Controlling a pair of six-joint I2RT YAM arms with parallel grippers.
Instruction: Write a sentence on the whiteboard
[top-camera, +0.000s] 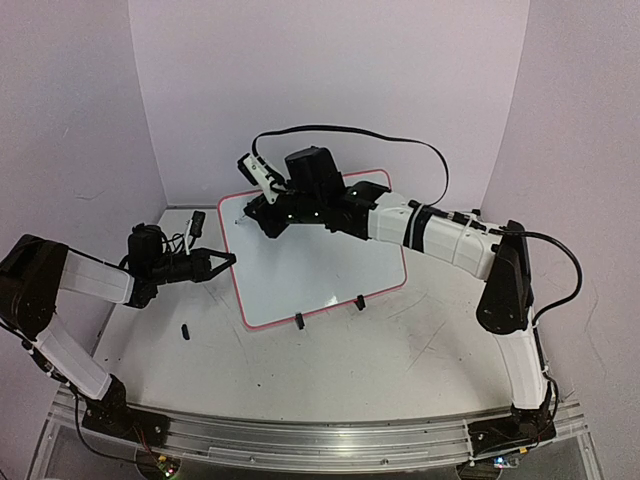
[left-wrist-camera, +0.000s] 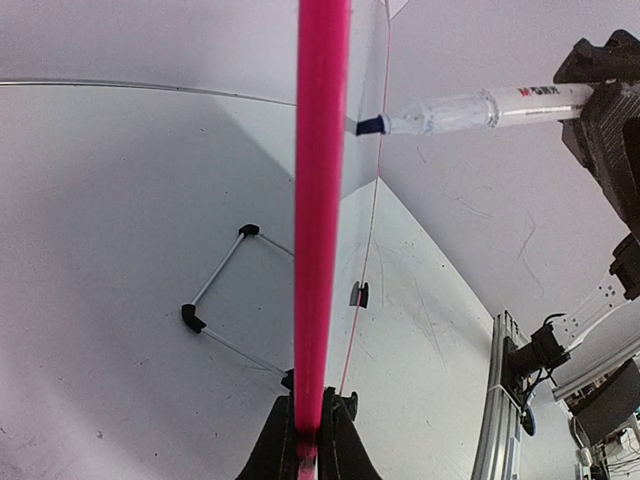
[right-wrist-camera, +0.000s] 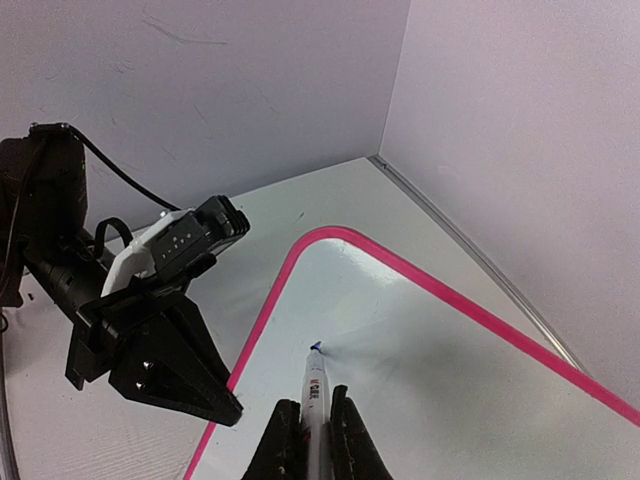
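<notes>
The metal rail (top-camera: 320, 440) at the near edge carries both arm bases. Beyond it spreads the scratched white table (top-camera: 400, 350). On the table the whiteboard (top-camera: 320, 265) sits turned askew, reaching from the left gripper (top-camera: 225, 260) out to that gripper's right and passing under the right gripper (right-wrist-camera: 313, 425). The left gripper is closed tight on the board's left edge, and its wrist view shows the pink rim running straight up from between the two fingers. The right gripper hangs over the board's far left corner, beyond the left gripper, with its fingers pinched around a marker (right-wrist-camera: 316, 385). The marker's blue tip points ahead of the gripper and down at the glossy surface, just inside the rim's curve, though I cannot tell whether it touches. Two black clip feet (top-camera: 299, 321) sit on the board's near edge, well to the right of the left gripper. A small black piece (top-camera: 185, 330) lies on the table on the near side of the left gripper, apart from the board.
</notes>
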